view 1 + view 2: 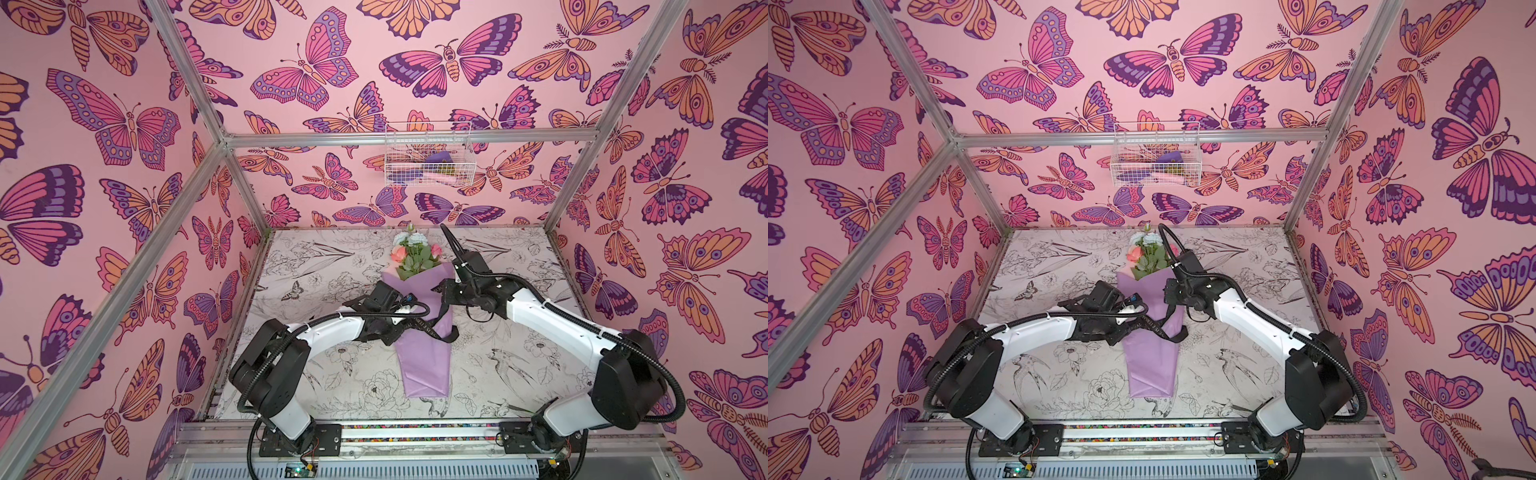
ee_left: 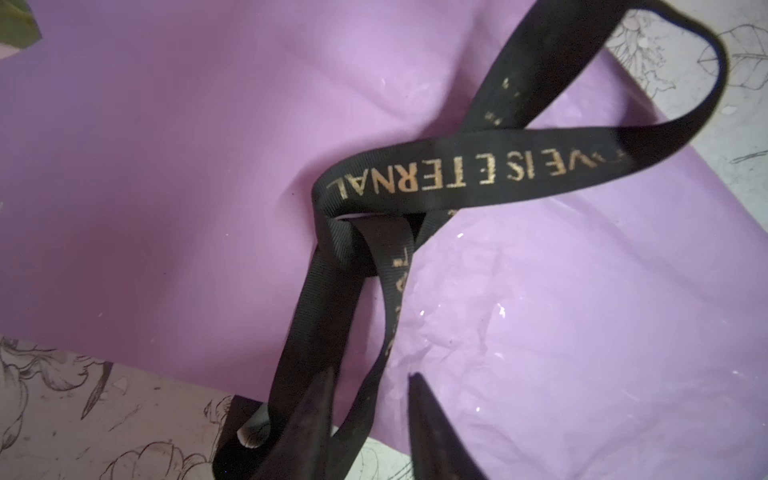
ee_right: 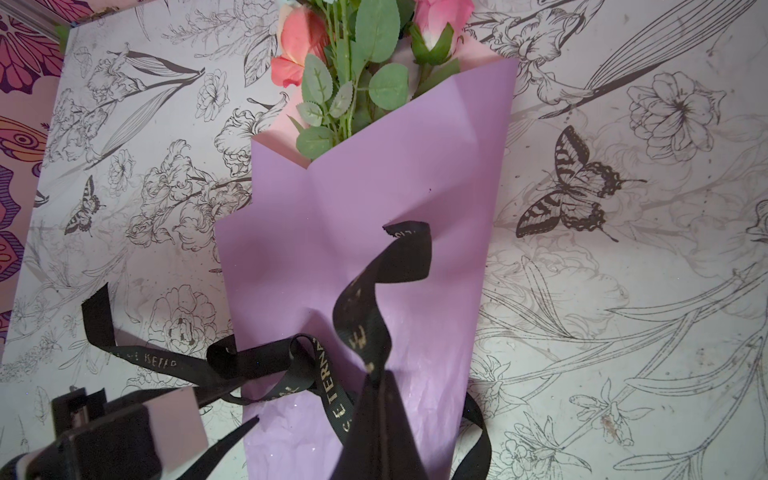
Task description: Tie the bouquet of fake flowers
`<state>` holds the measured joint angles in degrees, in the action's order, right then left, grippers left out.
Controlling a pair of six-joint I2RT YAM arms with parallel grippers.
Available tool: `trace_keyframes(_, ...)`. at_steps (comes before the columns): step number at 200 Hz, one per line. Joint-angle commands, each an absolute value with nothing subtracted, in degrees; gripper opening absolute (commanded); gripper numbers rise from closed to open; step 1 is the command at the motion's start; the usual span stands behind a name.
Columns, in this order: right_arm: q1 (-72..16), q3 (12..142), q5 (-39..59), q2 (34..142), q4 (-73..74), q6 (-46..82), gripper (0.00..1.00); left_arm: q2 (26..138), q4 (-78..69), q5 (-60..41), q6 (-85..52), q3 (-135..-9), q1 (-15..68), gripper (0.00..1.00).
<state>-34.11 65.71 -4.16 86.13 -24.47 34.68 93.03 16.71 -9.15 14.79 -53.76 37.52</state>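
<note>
Pinching the ribbon point(image 3: 399, 266) in right gripper point(image 3: 380, 395); half shut round it with left gripper point(image 2: 372, 380), maybe not gripping; right over the bouquet point(image 1: 424, 357), lying long-ways between both

Left arm point(image 1: 324, 328) and right arm point(image 1: 552, 311) bent inward, left claw point(image 2: 372, 378) slightly parted, right claw point(image 3: 382, 386) pinched shut

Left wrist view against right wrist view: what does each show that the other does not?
Only the left wrist view: the readable words IS ETERNAL. Only the right wrist view: the coral blooms, the ribbon's curled free end, and the right gripper shut on a strand. Both: the left gripper's fingertips, apart, the lilac wrapping paper, the ribbon and the printed table.
</note>
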Motion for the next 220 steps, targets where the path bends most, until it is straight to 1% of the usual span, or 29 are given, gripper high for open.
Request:
trace_keyframes(1,-34.0,65.6,-3.6,85.9,-23.2,35.4,0.00,93.0,18.6,-8.6,14.4,-54.4,37.4,0.15)
trace_keyframes(11,-33.9,65.5,-3.6,85.9,-23.3,35.4,0.00,93.1,18.6,-8.5,14.4,-54.5,37.5,0.14)
trace_keyframes(37,-34.0,65.7,-3.4,86.1,-23.4,35.3,0.00,94.0,19.0,-8.8,14.5,-55.1,37.5,0.17)
trace_keyframes(48,-34.0,65.6,-3.4,86.2,-23.5,35.4,0.00,94.6,19.6,-9.0,14.6,-55.7,37.5,0.20)
trace_keyframes(59,-34.0,65.7,-3.3,86.4,-23.4,35.4,0.00,95.3,20.0,-9.1,14.7,-56.2,37.5,0.25)
trace_keyframes(75,-34.0,65.8,-3.3,86.6,-23.4,35.4,0.00,96.4,20.8,-9.7,14.7,-57.2,37.5,0.27)
trace_keyframes(101,-34.0,66.2,-3.3,86.9,-23.8,35.4,0.00,98.1,21.9,-9.9,14.8,-58.6,37.7,0.22)
trace_keyframes(112,-34.0,66.3,-3.5,86.9,-24.0,35.4,0.00,98.2,22.4,-9.6,14.8,-59.0,37.8,0.17)
trace_keyframes(115,-34.0,66.3,-3.5,86.9,-24.1,35.4,0.00,98.2,22.4,-9.5,14.7,-59.0,37.8,0.13)
trace_keyframes(125,-34.0,66.4,-3.9,86.8,-24.4,35.2,0.00,97.7,22.5,-9.1,14.6,-58.9,37.9,0.06)
trace_keyframes(139,-33.9,66.7,-5.4,86.4,-25.5,34.7,0.00,96.3,22.5,-8.1,14.2,-58.6,37.8,0.01)
trace_keyframes(220,-33.5,66.2,-18.2,81.0,-31.8,30.7,0.00,83.5,22.7,-1.9,5.8,-52.9,37.8,0.00)
